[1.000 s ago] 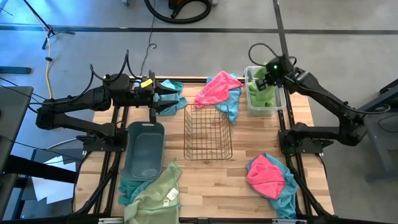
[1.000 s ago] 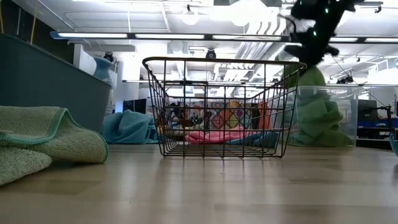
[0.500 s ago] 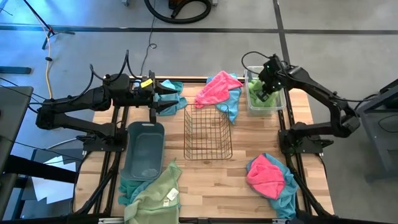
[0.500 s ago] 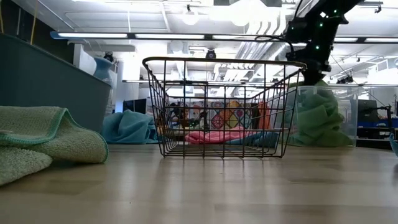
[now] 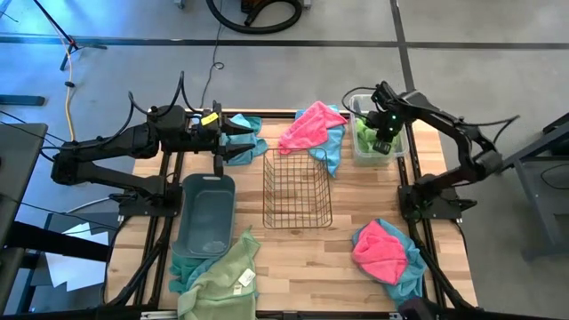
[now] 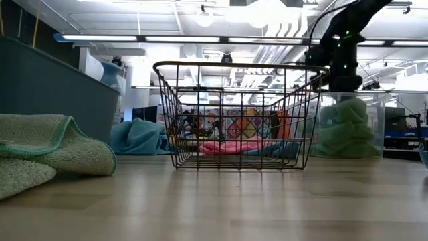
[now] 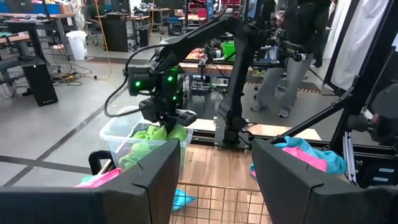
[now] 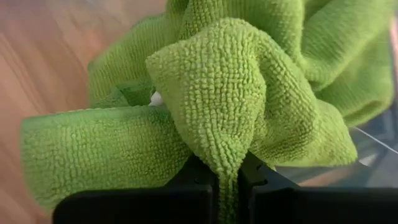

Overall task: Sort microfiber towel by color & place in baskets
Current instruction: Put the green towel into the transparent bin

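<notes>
1. The right hand (image 8: 227, 180) was pinched on a lime green towel (image 8: 230, 99), lowered into the clear bin (image 5: 397, 149) at the worktop's (image 5: 293, 258) far right.
2. The left hand (image 5: 238, 139) hovered at the far left, fingers apart, seemingly above a teal towel (image 5: 252, 124).
3. The wire basket (image 5: 297, 188) sat mid-worktop, with the grey-blue tub (image 5: 206, 213) to its left.
4. Pink-and-teal towel heaps lay far centre (image 5: 313, 131) and near right (image 5: 384, 252).
</notes>
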`<move>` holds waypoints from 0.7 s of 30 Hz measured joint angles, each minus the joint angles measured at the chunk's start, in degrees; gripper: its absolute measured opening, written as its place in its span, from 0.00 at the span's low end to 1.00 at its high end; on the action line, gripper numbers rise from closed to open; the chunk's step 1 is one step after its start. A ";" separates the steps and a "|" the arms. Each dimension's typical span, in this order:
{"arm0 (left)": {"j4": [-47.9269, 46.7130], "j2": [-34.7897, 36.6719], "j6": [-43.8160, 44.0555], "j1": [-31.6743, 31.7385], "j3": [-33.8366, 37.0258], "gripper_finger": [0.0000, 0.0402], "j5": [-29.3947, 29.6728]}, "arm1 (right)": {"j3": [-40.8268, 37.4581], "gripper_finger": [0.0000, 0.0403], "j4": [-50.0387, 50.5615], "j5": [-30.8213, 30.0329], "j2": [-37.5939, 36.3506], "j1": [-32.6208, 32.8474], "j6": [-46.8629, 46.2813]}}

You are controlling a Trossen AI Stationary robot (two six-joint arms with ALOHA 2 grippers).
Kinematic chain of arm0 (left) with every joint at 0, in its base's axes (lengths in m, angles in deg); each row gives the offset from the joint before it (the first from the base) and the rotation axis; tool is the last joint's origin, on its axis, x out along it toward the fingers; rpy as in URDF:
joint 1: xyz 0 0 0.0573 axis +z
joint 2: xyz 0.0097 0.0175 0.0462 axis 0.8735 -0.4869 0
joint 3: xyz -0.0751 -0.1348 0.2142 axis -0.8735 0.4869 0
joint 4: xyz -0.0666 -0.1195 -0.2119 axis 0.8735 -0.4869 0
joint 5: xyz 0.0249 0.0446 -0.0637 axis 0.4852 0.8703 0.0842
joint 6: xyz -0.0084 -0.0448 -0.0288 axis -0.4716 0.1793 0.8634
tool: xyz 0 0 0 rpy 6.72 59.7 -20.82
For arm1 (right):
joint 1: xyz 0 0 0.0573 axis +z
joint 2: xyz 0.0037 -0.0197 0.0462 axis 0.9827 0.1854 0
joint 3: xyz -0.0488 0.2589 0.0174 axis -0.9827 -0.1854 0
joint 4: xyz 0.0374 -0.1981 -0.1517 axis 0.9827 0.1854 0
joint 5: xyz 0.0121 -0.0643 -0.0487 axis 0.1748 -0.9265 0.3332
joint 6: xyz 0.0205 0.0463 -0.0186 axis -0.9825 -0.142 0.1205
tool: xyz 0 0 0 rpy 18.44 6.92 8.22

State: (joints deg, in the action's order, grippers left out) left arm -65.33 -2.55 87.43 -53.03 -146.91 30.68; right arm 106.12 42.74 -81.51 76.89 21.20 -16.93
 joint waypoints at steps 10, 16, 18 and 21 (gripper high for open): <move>0.03 0.00 0.02 0.02 0.00 0.47 0.23 | 0.00 0.00 -1.48 0.48 6.55 -0.41 11.57; 0.04 0.00 -0.05 0.00 0.00 0.47 2.49 | 0.17 0.00 -0.03 2.51 10.32 -0.41 16.54; 0.04 0.00 0.00 0.00 0.00 0.47 2.84 | 0.17 0.01 0.28 3.40 11.16 -0.41 16.67; 0.12 0.00 0.02 0.00 0.00 0.47 2.84 | 0.07 0.03 -0.22 5.06 11.56 -0.45 16.49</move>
State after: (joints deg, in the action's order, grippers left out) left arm -65.21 -2.55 87.45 -53.03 -146.91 33.52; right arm 106.19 42.52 -76.45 88.44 20.75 -0.44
